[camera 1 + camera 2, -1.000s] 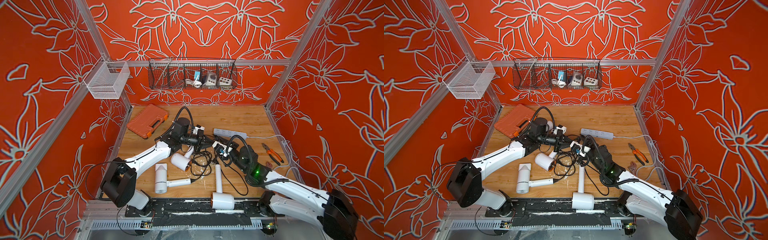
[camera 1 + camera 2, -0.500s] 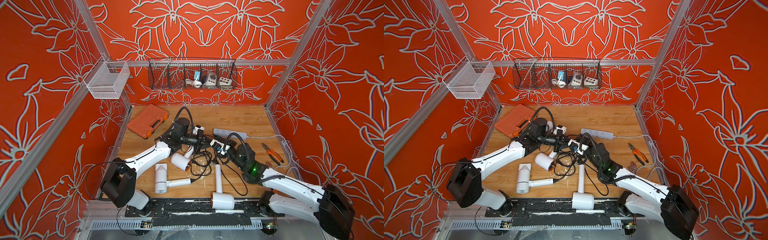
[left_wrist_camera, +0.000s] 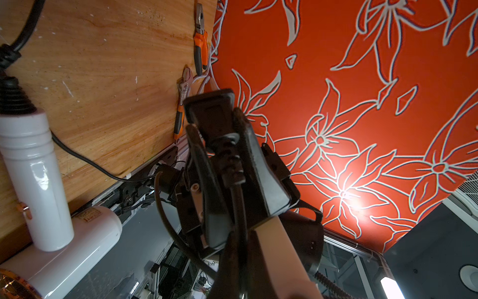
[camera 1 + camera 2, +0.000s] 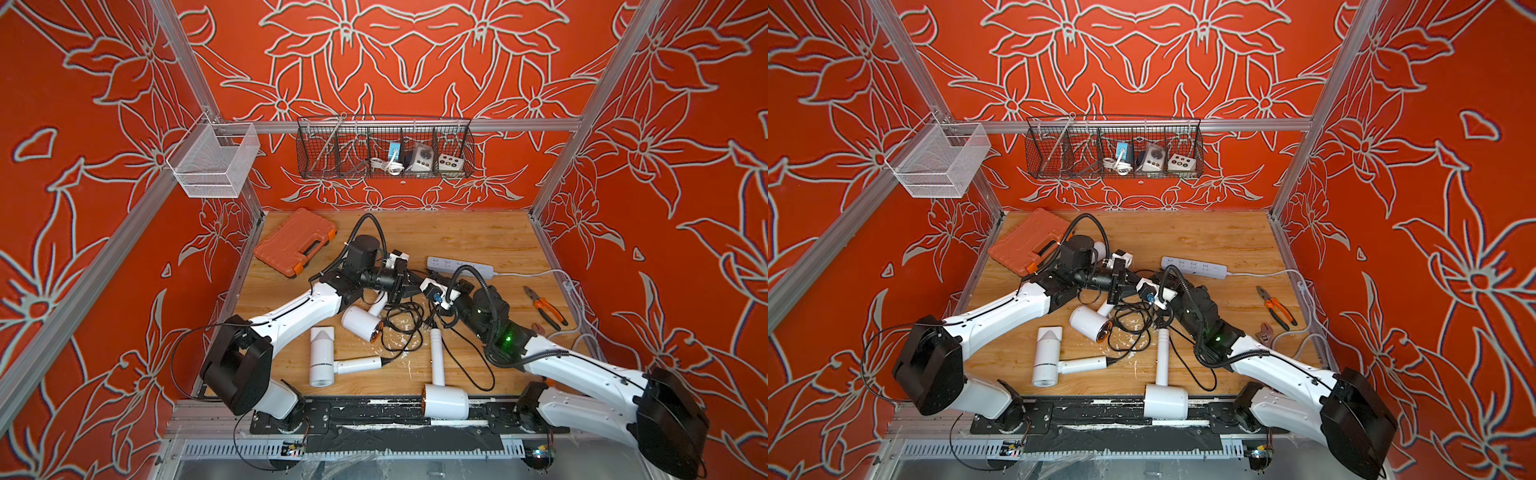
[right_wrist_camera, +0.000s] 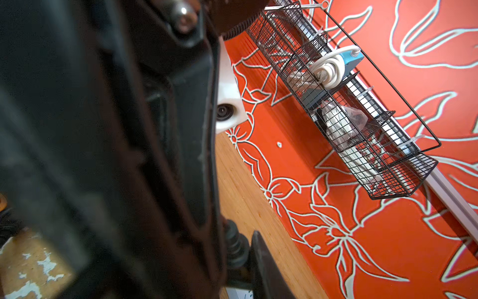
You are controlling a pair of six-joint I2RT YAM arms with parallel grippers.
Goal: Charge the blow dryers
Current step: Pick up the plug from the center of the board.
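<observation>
Right arm has edged only slightly toward the left arm over the last second: right gripper (image 4: 427, 287) now sits just beside left gripper (image 4: 409, 279), above the cord tangle (image 4: 401, 328) mid-desk (image 4: 478, 235). Left arm hasn't budged; its fingers (image 3: 261, 168) stay clenched on a black plug (image 3: 209, 108), with the cord trailing back between them. Right fingers: wrist view is blocked by dark blur, so I can't tell if they're released or grasping. Three blow dryers (image 4: 360, 322) lie in plain view toward the desk front, none visibly plugged in. Power strip (image 4: 459, 266) lies just behind the grippers. Reads as a plug handover or regrasp before insertion; charging not started.
</observation>
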